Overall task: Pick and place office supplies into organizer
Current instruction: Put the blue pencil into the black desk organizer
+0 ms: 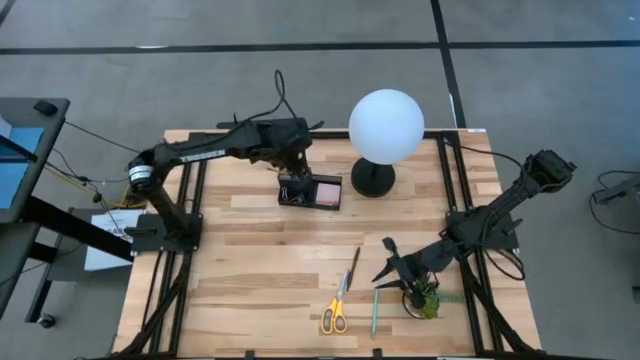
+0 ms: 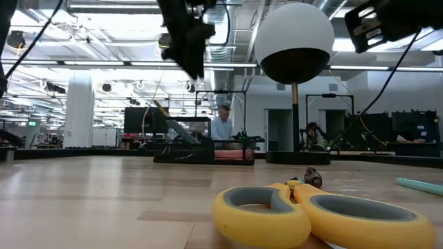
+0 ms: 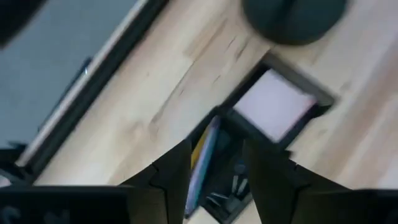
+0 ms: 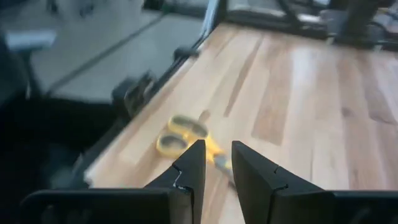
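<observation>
Yellow-handled scissors (image 2: 315,216), plastic loops and dark pivot, lie flat at the near edge of the pale wooden slatted table (image 1: 250,270), closest to the low camera, blades pointing toward the far side.

Left gripper (image 1: 292,172): poised above the pen-cup end of the small black rectangular desk organizer (image 1: 309,191), fingers pointing down, parted with a clear gap between them and nothing clamped. Below that gap, in the wrist view, a yellow and a blue pen (image 3: 204,155) stand in the cup section; the pink sticky-note pad (image 3: 273,112) fills the neighbouring low tray. Arm reaches from its base at the table's left edge, elbow bent, forearm running along the far side.

Right gripper (image 1: 391,266): well above the table near the front right, fingers aimed toward the scissors, narrowly apart, holding nothing. Arm folds back to the right edge, elbow raised beyond the table.

Between scissors and right gripper: a thin dark pencil (image 1: 354,266) and a slim teal pen (image 1: 375,312), both lying loose on the wood.

Small green potted plant (image 1: 424,300) just beside the right gripper. White globe lamp on round black base (image 1: 385,125) just beside the organizer.
</observation>
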You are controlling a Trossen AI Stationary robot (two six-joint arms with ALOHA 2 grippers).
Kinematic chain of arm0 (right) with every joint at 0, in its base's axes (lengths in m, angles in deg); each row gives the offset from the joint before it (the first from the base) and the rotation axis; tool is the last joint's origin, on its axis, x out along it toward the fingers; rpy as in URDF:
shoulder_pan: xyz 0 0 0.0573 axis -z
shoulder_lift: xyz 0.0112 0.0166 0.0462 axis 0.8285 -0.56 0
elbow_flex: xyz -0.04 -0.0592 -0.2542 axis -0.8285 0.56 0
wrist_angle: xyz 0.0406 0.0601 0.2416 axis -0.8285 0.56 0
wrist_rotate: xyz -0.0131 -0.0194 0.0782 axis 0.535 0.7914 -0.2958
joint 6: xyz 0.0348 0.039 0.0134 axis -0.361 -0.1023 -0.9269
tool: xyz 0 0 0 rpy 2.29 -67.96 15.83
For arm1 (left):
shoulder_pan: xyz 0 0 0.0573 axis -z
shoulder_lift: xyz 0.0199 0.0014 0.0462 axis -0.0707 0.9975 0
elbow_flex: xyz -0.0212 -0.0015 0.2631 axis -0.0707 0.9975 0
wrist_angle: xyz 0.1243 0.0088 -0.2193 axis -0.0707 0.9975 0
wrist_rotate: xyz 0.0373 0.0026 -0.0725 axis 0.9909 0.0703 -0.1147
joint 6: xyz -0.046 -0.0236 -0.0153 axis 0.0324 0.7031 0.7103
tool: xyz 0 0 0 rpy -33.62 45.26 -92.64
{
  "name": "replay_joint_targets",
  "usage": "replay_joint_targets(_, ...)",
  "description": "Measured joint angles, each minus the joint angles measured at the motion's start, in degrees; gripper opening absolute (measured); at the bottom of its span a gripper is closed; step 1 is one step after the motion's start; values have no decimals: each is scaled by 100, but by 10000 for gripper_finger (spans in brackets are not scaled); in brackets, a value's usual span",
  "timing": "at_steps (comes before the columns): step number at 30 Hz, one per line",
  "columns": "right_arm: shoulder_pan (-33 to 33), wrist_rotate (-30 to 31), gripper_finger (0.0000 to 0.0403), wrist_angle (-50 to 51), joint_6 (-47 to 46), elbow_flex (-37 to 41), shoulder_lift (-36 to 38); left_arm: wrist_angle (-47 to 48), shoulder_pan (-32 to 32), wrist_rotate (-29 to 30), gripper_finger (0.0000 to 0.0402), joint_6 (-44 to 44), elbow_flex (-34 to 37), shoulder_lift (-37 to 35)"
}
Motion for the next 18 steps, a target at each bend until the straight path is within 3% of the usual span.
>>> replay_joint_targets(4,-158,-460,71,-140,765,13,-330,175,466,535,143,127,-361,-338)
replay_joint_targets(9,159,-2357,71,-1451,892,63,-1084,220,1315,1292,143,627,-387,-767)
replay_joint_targets(18,581,-2698,71,-1290,844,-140,-1849,387,3239,2712,144,1455,-229,-823)
